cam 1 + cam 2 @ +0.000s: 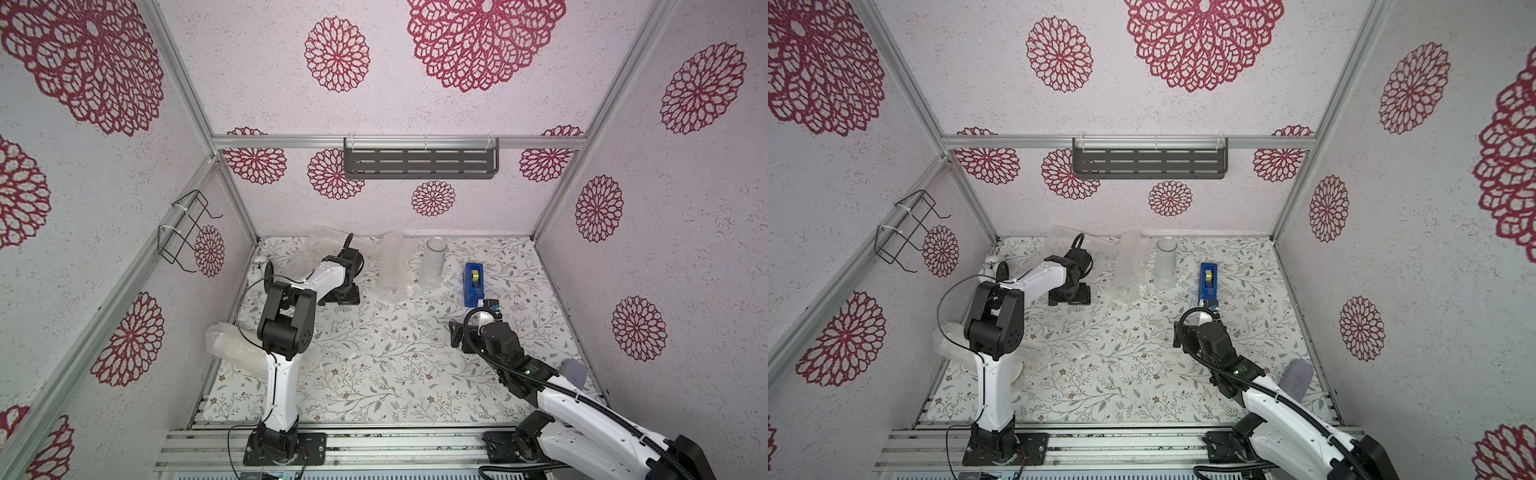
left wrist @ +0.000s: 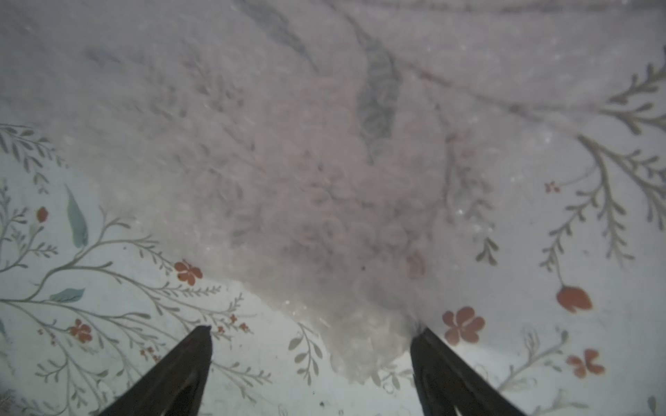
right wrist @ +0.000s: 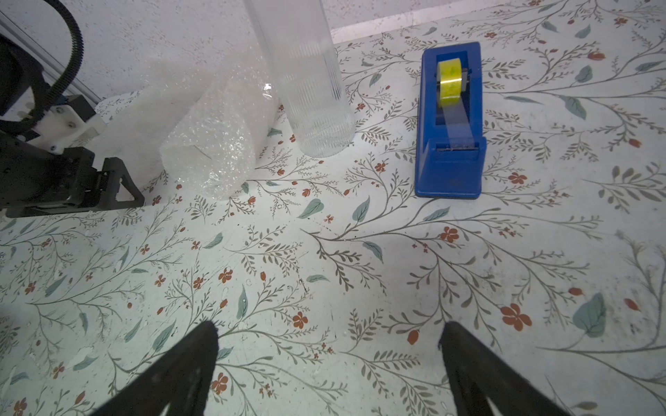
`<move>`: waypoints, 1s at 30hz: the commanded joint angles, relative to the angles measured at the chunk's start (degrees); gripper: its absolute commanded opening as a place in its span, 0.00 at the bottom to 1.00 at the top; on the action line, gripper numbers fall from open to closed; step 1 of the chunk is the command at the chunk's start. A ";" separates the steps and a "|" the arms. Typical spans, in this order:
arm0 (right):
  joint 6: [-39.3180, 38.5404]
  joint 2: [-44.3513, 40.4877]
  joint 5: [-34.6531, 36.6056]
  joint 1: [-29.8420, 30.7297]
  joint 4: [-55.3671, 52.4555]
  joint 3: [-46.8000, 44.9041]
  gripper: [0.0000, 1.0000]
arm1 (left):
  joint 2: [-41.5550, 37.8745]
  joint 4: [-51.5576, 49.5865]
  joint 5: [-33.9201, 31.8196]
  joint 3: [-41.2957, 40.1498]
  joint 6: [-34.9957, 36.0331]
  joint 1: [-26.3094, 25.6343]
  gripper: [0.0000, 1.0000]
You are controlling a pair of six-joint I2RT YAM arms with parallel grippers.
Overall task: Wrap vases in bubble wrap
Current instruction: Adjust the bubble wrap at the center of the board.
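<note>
Three red-flowered walls [image 1: 386, 104] enclose one leafy-printed tabletop [image 1: 395, 357].

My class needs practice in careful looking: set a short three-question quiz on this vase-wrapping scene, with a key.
1. True or false: the right gripper holds the tape dispenser.
2. What lies between the jaws of the left gripper? A) bubble wrap B) tape C) a vase
3. Fill in: the bare glass vase stands ____ (upright / tipped).
Key: 1 false; 2 A; 3 upright.
</note>
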 commanded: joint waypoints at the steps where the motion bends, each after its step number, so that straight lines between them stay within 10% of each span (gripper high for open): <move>1: 0.67 -1.11 -0.39 -0.15 -0.23 0.21 0.99 | 2.19 -0.42 -2.48 2.70 0.59 0.53 0.80; 16: 2.44 0.24 5.84 -0.36 -4.23 1.35 0.99 | -6.25 6.77 -4.07 -6.72 -7.63 0.63 0.00; 30: 0.58 3.29 3.49 -0.59 -3.97 4.21 0.99 | -24.56 9.61 6.68 -20.44 -23.92 -14.68 0.00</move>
